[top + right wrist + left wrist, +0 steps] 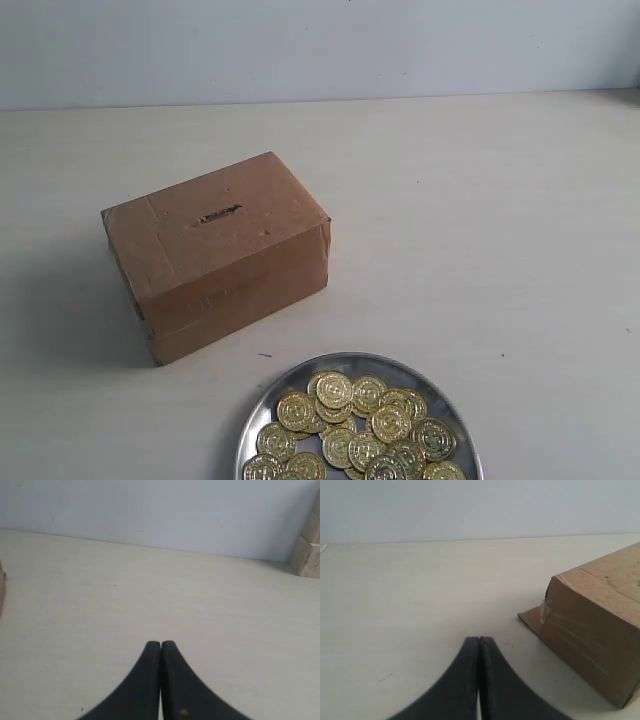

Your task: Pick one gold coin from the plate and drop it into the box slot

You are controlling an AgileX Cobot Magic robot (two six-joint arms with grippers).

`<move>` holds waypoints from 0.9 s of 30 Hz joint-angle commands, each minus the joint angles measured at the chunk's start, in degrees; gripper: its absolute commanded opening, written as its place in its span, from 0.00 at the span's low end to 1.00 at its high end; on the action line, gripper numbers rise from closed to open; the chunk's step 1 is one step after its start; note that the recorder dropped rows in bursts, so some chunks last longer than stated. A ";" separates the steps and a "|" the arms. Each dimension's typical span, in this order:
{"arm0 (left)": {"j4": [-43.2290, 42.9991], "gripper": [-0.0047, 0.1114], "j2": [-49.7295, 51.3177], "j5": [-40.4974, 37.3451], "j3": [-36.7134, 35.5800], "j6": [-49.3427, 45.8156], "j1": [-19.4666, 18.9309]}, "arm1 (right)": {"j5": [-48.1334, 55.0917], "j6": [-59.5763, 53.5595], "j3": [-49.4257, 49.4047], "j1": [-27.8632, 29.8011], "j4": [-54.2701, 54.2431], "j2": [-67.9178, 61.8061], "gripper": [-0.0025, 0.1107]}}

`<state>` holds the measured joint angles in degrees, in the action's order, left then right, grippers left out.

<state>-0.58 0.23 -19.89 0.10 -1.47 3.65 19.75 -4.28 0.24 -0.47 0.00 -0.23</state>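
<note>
A brown taped cardboard box (220, 252) stands left of centre on the table, with a short dark slot (217, 215) in its top face. In front of it, at the bottom edge of the exterior view, a shiny silver plate (262, 425) holds several gold coins (357, 428). Neither arm appears in the exterior view. My left gripper (478, 640) is shut and empty, well above the table, with the box (600, 635) off to one side of it. My right gripper (160, 644) is shut on nothing above bare table, away from plate and box.
The table (500, 220) is pale and wood-grained, with a light wall behind it. A tan blocky object (307, 545) sits at the far edge in the right wrist view. A sliver of the box (1, 587) shows at that view's border.
</note>
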 commanded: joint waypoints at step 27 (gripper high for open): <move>0.58 0.04 -0.23 0.30 -0.10 0.16 0.36 | -6.49 -0.43 -0.24 0.28 -1.66 0.23 0.02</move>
<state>-0.58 0.23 -19.89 0.10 -1.47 3.65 16.44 -4.47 0.24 -0.47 -0.61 -0.23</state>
